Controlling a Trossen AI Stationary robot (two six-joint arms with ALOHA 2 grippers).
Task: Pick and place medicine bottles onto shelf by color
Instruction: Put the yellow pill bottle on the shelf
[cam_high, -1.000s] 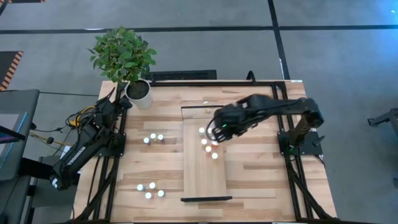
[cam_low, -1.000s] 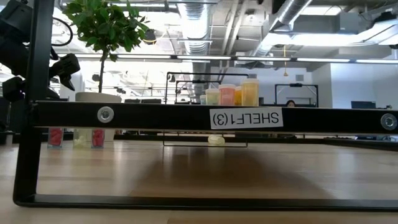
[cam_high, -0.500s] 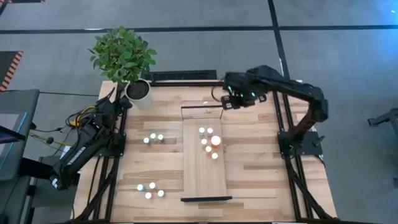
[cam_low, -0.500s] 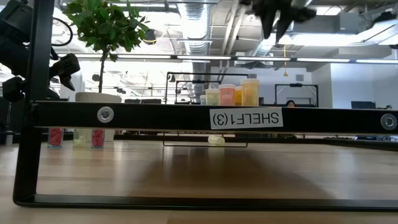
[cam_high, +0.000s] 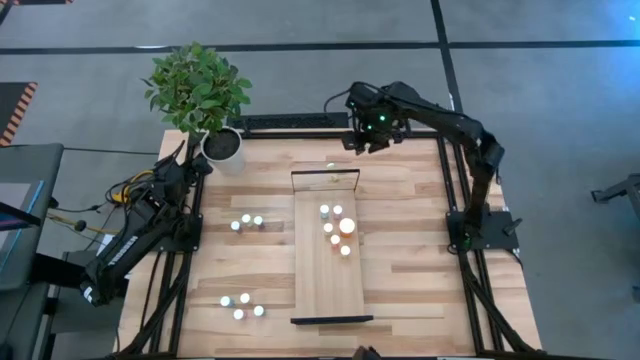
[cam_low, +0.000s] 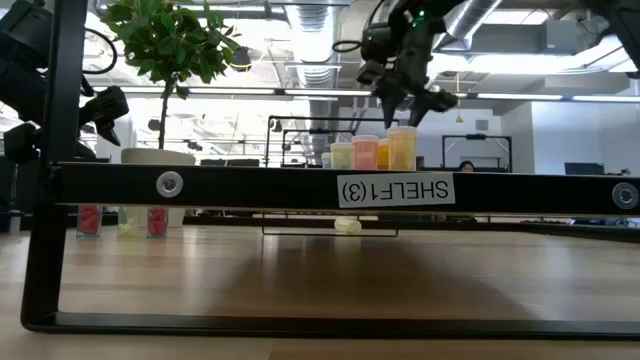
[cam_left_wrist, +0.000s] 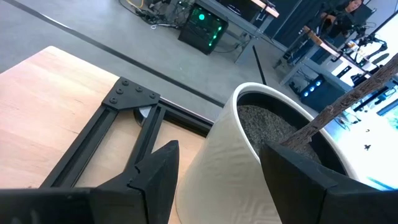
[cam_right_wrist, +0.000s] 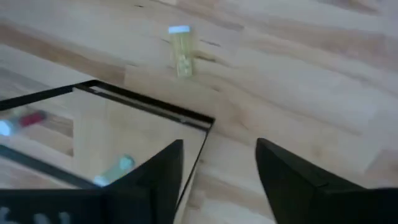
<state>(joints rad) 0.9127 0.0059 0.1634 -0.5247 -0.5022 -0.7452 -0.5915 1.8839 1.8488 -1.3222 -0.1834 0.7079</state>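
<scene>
High view: the right gripper (cam_high: 368, 133) sits at the upper centre of the frame, beyond the far end of the shelf (cam_high: 327, 290) — a second ago it was high over the bottle cluster (cam_high: 335, 226) on the shelf, so it has moved away and come down. The cluster, with the larger orange bottle (cam_high: 347, 226) now uncovered, stands in the shelf's upper half; a placement looks just finished. Two loose groups wait on the table at left, upper group (cam_high: 246, 221) and lower group (cam_high: 242, 304). A lone pale bottle (cam_high: 331, 166) lies just past the shelf's top end. The left gripper (cam_high: 196, 165) is parked beside the plant pot (cam_high: 222, 148). Low view: the right gripper hangs above the row of bottles, fingers spread, nothing between them. Left wrist view: the left fingers (cam_left_wrist: 158, 171) stand apart and empty, the pot just ahead. Right wrist view: the right fingers (cam_right_wrist: 163, 168) are parted, empty, looking down on the lying yellowish bottle — likely the next pick.
</scene>
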